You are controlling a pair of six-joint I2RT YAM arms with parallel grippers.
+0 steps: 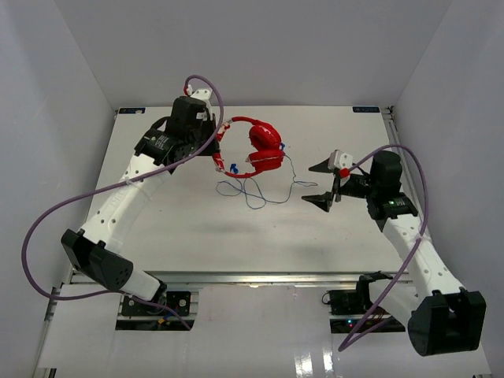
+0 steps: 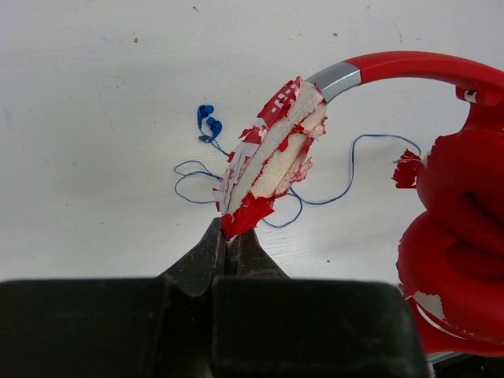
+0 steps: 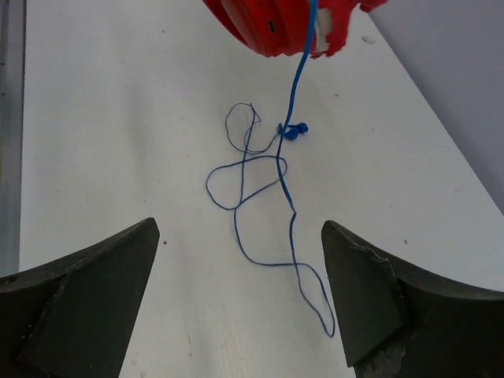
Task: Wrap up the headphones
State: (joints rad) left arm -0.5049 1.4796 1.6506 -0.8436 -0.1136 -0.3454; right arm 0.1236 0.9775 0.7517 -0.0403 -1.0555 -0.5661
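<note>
Left tool (image 2: 233,249) clamped on the frayed red-and-white end of the headphones (image 1: 266,146) in the air above the table (image 1: 189,230) — cups lifted. Right tool (image 1: 324,183), jaws wide apart, sits just right of them facing the loose cable (image 3: 268,233) — not touching it.

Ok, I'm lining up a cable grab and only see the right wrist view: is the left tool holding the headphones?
Observer: Yes, the left tool is shut on the torn end of the headphones.
Operator: Where do they sit from my tool?
Observer: The right tool stands open to the right of them, not touching; the cable lies loose on the table between.
</note>
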